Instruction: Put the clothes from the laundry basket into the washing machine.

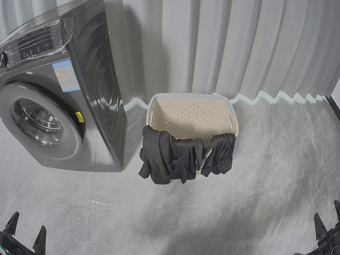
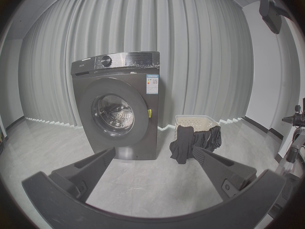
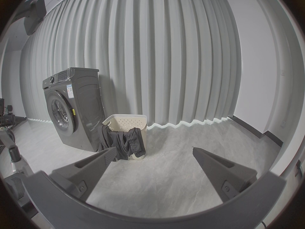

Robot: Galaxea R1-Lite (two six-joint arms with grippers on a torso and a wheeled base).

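Head view: dark clothes draped over near rim of laundry basket, beside washing machine with shut door.
Left wrist view: left gripper spread wide, empty.
Right wrist view: right gripper likewise.
Best open door first, then pinch bunched fabric at rim.

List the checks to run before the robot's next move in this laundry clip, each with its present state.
1. Loading path: the washing machine door looks shut: not ok.
2. Graspable target: the clothes hang over the near rim of the laundry basket: ok.
3. The left gripper is free, open and empty: ok.
4. The right gripper is free, open and empty: ok.
5. Grippers close to the clothes: both are well short of them: not ok.
6. More clothes on the basket's bottom: hidden from view: cannot tell.
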